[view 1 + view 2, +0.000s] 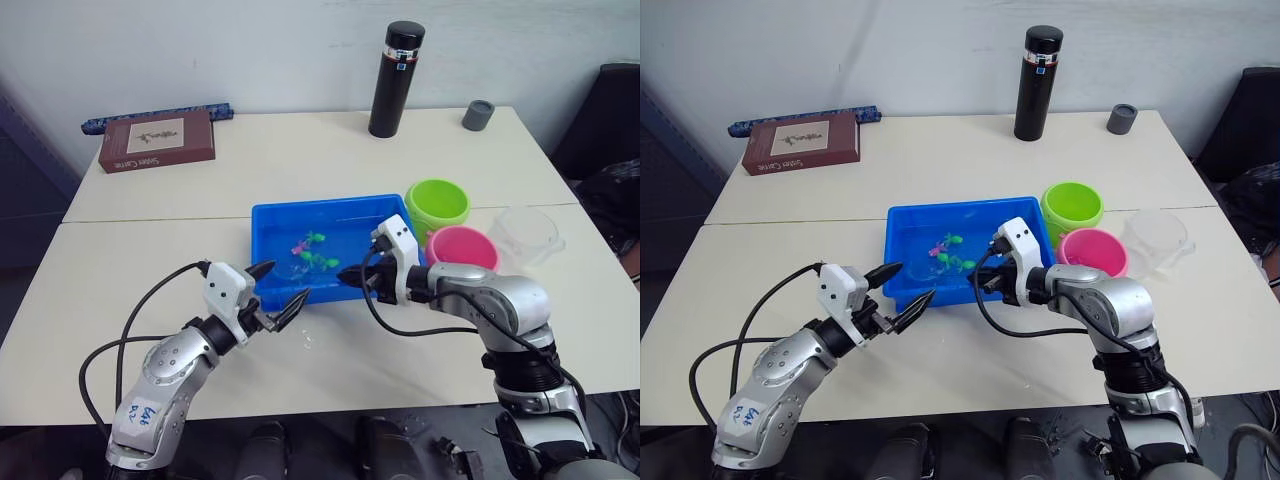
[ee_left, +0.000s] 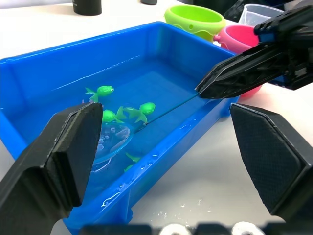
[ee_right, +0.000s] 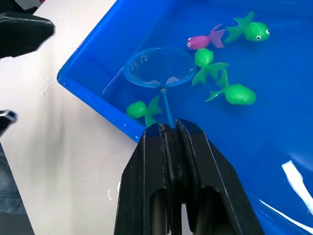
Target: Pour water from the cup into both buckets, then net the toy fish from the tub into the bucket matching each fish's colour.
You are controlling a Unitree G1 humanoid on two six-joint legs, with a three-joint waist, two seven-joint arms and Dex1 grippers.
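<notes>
Right claw (image 3: 168, 128) is clenched on our net's handle (image 3: 166, 105), hoop (image 3: 159, 67) just ahead, empty; a sloppy scoop nudges the magenta fish (image 3: 205, 40) away. Left claw (image 1: 277, 291) hangs released.

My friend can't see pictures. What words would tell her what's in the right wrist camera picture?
The right gripper, its black fingers shut on the thin handle of a small blue net, holds the net's hoop in the water of a bright blue tub. Four green toy fish and one pink fish lie close around the hoop; none is inside it.
</notes>
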